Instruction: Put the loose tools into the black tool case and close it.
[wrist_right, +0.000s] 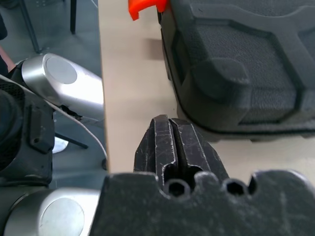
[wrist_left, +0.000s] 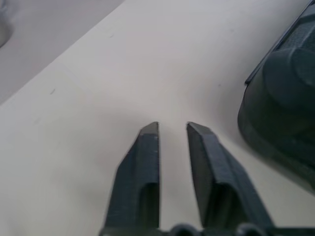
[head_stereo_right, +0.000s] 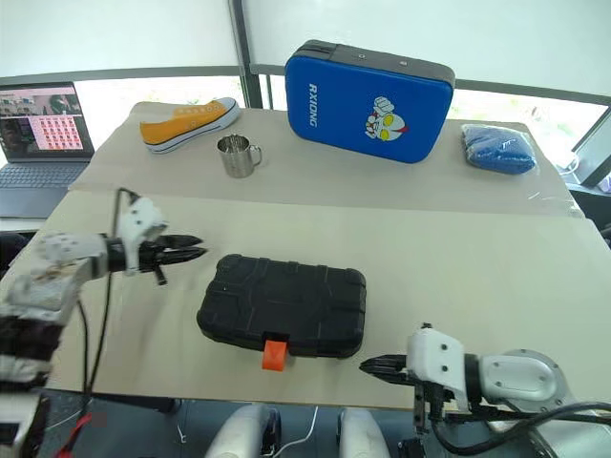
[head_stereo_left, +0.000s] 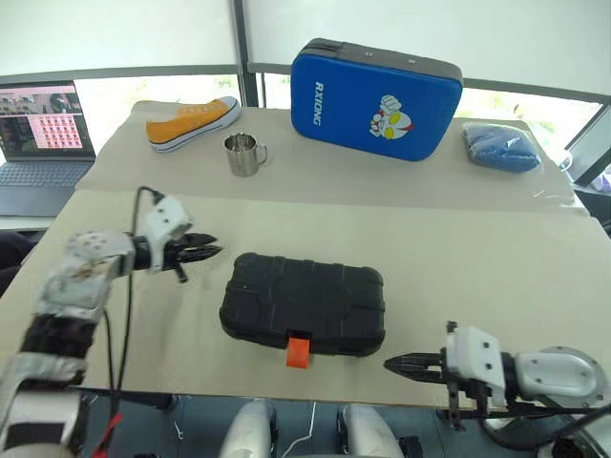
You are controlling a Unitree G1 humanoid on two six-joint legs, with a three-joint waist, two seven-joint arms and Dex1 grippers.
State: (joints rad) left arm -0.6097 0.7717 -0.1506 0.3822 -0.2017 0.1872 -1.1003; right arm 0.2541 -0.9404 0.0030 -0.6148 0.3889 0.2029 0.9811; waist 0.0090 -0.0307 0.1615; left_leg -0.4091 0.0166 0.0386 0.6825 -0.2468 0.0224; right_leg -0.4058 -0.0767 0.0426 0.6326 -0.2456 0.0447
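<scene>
The black tool case lies closed on the near part of the table, its orange latch sticking out over the near edge. The left gripper hangs just left of the case, apart from it, fingers nearly together and grasping nothing. The right gripper sits at the near edge just right of the case, clenched and empty. Far across the table stand a blue zip case, a metal mug, a yellow shoe and a blue cloth bundle; a laptop sits far left
</scene>
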